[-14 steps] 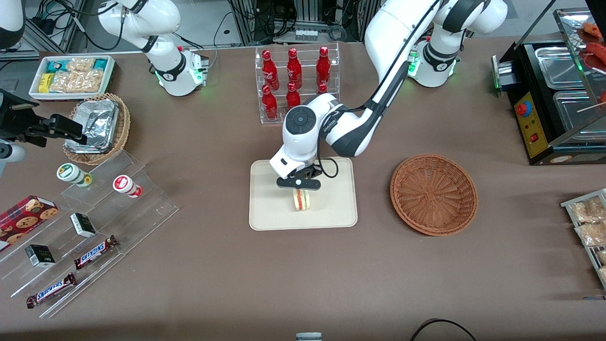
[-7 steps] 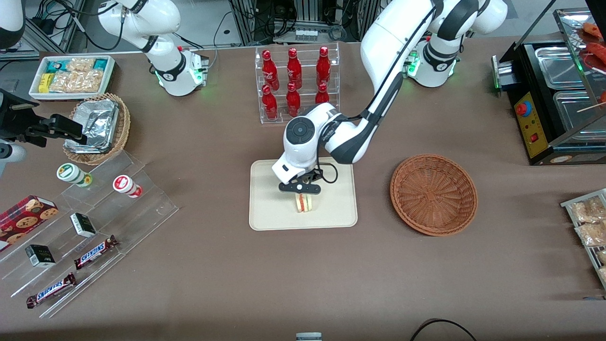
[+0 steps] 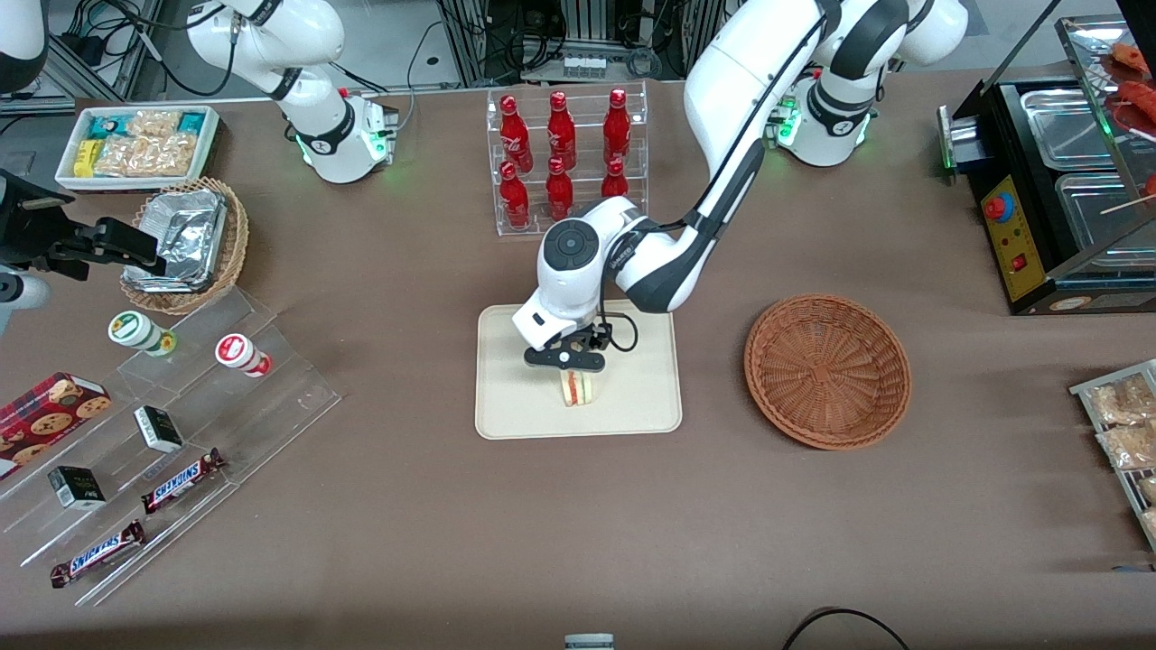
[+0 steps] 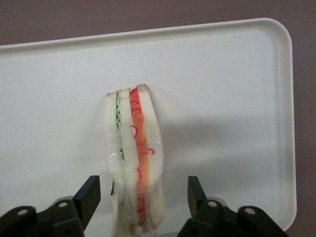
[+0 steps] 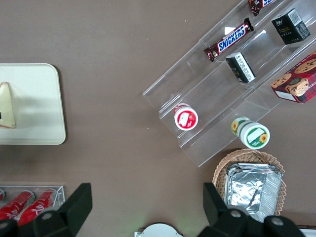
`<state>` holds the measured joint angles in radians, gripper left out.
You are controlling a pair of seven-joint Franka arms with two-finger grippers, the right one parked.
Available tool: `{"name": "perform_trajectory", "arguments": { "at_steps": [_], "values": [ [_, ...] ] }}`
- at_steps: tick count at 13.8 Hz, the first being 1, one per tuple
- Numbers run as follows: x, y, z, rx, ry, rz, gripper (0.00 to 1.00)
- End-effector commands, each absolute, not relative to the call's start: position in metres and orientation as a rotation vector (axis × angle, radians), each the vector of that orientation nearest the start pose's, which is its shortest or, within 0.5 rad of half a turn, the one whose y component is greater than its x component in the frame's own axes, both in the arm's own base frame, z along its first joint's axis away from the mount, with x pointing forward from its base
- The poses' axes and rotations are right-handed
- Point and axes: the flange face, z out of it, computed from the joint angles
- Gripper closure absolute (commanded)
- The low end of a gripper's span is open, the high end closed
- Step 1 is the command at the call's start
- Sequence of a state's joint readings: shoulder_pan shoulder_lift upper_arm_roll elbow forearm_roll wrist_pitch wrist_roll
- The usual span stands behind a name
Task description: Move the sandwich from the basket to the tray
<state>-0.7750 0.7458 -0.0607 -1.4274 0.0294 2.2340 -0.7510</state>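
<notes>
The sandwich (image 3: 578, 388) (image 4: 133, 158), a pale wedge with red and green filling, stands on its edge on the cream-white tray (image 3: 632, 402) (image 4: 222, 98). My gripper (image 3: 567, 366) (image 4: 143, 190) hangs just above it, open, with one finger on each side and a gap between each finger and the bread. The parked arm's wrist view also catches the tray (image 5: 34, 98) and the sandwich (image 5: 6, 106). The reddish-brown wicker basket (image 3: 826, 370) lies empty beside the tray, toward the working arm's end of the table.
A clear rack of red bottles (image 3: 564, 158) stands just farther from the front camera than the tray. Acrylic steps with snacks (image 3: 172, 424), a foil-filled wicker basket (image 3: 185, 244) and a white snack bin (image 3: 135, 144) lie toward the parked arm's end. A black cooker (image 3: 1057, 181) stands at the working arm's end.
The gripper sank a little with the sandwich, which now rests on the tray. The wrist shifted slightly toward the parked arm's end.
</notes>
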Motion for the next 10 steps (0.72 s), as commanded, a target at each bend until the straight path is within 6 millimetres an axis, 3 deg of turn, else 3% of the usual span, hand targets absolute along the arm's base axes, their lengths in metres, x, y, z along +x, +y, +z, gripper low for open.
{"name": "perform_trajectory", "arguments": {
  "at_steps": [1, 3, 6, 8, 10],
  "values": [
    [0.502, -0.516, 0.325, -3.149, 0.086, -0.029, 0.0],
    [0.516, -0.481, 0.386, -3.136, -0.049, -0.023, 0.0],
    [0.53, -0.425, 0.459, -3.134, -0.172, -0.06, 0.0],
    [0.541, -0.377, 0.493, -3.125, -0.259, -0.067, 0.0],
    [0.55, -0.322, 0.508, -3.107, -0.312, -0.073, 0.0]
  ]
}}
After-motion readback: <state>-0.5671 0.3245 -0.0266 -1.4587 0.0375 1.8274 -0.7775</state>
